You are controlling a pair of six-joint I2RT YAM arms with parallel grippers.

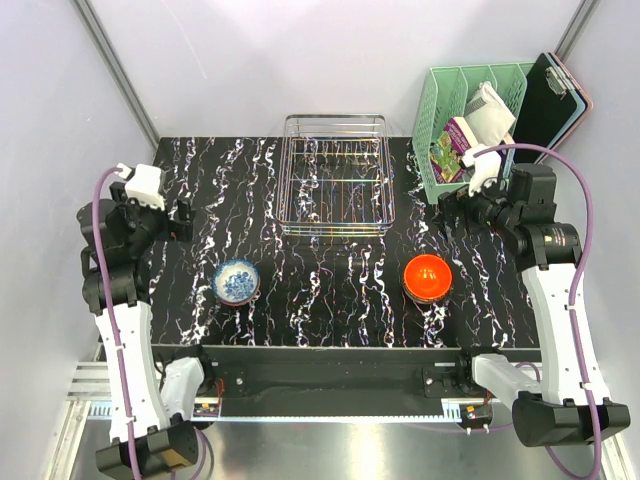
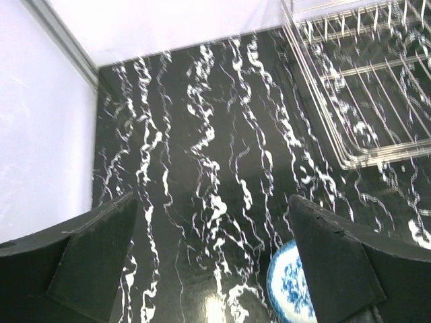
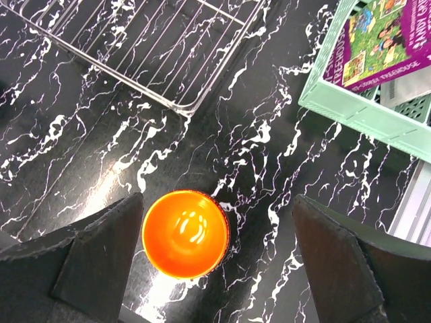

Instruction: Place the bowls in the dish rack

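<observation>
The left gripper and the right gripper both hang with jaws spread wide and nothing between them. In the left wrist view the blue-and-white bowl is cut by the bottom edge and partly hidden behind a finger. Only the top view shows it whole, upright on the table, on the near side of the dish rack off its front left corner. The orange bowl stands upright off the rack's front right corner, its inside glossy in the right wrist view. Both bowls are outside the rack and well apart from each other. Right of the rack, the mint-green organiser holds a purple book and something white that I cannot identify. The right wrist view crops the organiser to one corner. A dark flat board leans just beyond it; I cannot tell what it is.
</observation>
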